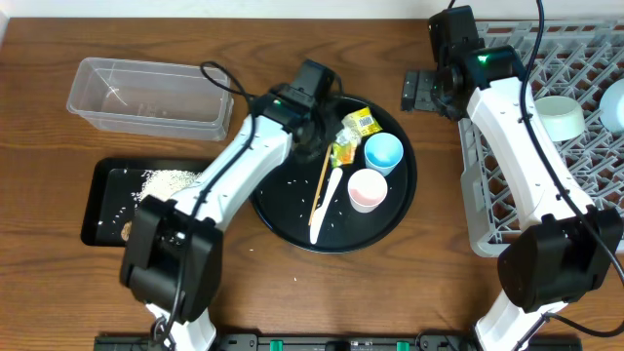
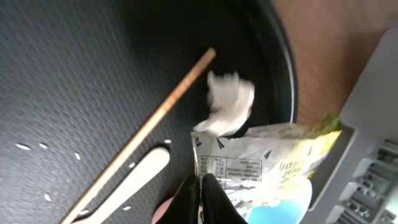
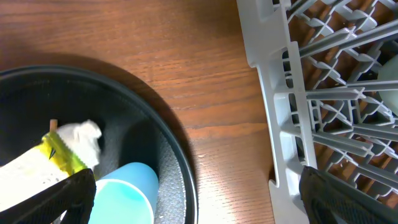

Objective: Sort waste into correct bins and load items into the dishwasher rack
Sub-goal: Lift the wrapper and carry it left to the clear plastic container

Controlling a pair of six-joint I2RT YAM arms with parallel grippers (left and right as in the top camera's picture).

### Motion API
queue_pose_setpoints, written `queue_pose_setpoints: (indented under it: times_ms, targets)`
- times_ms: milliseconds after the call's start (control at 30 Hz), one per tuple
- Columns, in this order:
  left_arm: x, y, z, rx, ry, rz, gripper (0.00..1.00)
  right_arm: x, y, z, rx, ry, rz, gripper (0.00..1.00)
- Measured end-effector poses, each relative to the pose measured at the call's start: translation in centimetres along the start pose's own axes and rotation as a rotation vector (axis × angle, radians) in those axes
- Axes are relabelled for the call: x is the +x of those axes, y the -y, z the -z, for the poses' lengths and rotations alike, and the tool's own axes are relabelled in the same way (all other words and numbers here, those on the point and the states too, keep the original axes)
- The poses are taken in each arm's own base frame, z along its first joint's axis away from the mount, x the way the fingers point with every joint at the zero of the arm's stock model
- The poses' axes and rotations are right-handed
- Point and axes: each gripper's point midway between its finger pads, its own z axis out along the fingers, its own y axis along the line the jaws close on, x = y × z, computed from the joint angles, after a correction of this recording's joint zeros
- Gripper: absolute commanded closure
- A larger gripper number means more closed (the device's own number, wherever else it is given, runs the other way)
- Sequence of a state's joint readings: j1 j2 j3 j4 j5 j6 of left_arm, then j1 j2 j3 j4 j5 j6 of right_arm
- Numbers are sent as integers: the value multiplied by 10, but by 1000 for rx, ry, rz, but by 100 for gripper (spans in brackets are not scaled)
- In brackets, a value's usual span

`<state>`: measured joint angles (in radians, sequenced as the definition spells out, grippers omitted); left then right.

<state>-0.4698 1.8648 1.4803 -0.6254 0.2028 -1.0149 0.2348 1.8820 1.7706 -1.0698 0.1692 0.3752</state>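
My left gripper point(image 2: 202, 180) is shut on the edge of the yellow-green wrapper point(image 2: 267, 155), over the large round tray point(image 1: 292, 219). Beside the wrapper lies the crumpled white tissue point(image 2: 230, 102). On the tray are the wooden chopstick point(image 2: 149, 127), the white knife point(image 2: 134, 180), the blue cup point(image 1: 383, 153), the pink-white cup point(image 1: 367, 189) and loose rice grains point(image 2: 31, 147). My right gripper point(image 3: 211, 199) hangs open and empty between the tray and the grey dishwasher rack point(image 1: 546, 195). The rack holds the mint-white bowl point(image 1: 561, 117) and the light-blue bowl point(image 1: 614, 105).
The clear tub point(image 1: 146, 93) stands at the back left. In front of it, the shallow black rectangular tray point(image 1: 102, 219) holds a heap of rice point(image 1: 171, 180) and a small brown lump point(image 1: 127, 230). A few grains lie on the wooden table point(image 1: 296, 281).
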Motion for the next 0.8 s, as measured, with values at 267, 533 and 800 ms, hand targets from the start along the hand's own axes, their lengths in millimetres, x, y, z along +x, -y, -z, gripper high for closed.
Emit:
queue_pose_setpoints:
  times_ms: [267, 533, 800]
  targets:
    - [-63, -21, 38, 21, 130, 9, 94, 0, 0, 0, 0, 0, 0, 1]
    - [-145, -59, 75, -1, 340, 41, 94, 0, 0, 0, 0, 0, 0, 1]
    - [-227, -107, 116, -49, 579, 59, 94, 0, 0, 0, 0, 0, 0, 1]
